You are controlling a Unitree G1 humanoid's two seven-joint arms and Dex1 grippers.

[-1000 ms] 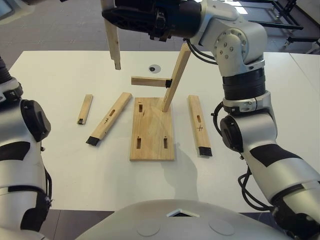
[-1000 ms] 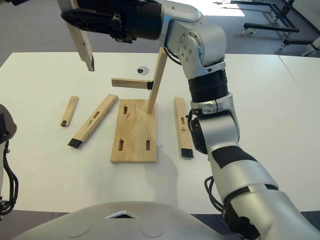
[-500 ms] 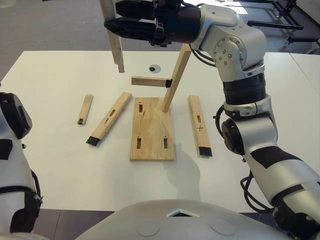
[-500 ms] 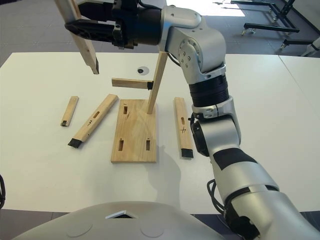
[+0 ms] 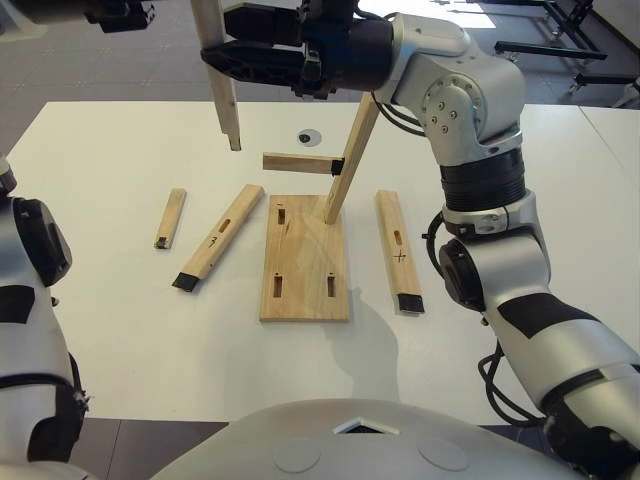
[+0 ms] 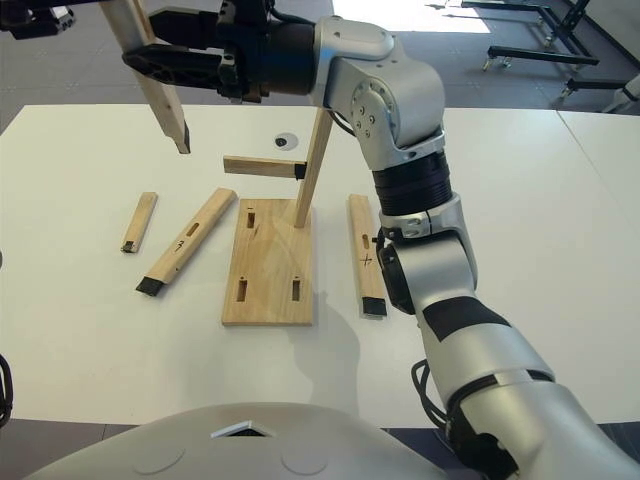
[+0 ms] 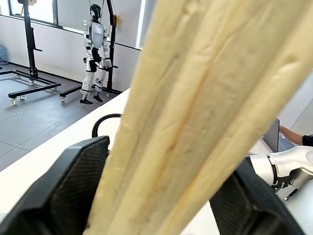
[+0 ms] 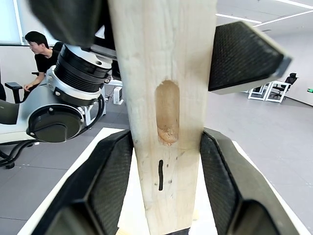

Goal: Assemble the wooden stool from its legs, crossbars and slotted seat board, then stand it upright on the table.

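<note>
- Aloft, the right gripper [image 8: 166,193] is clenched on a wooden leg [image 5: 222,85], holding it near upright above the far side of the table [image 5: 520,330].
- The left gripper [image 7: 161,205] sits at that leg's upper end. I cannot tell whether it is clamped.
- Below, the slotted seat board [image 5: 305,260] lies flat, with a standing leg [image 5: 350,160] in its far right slot.
- A crossbar [image 5: 300,163] juts from the standing leg toward the robot's left.
- Two loose legs [image 5: 218,236] and a short crossbar [image 5: 170,217] lie beside the board.
- The step looks like fitting the second leg. Next, lower it into the free far slot [image 5: 281,213], with its mortise [image 8: 167,112] facing the crossbar's free end.
</note>
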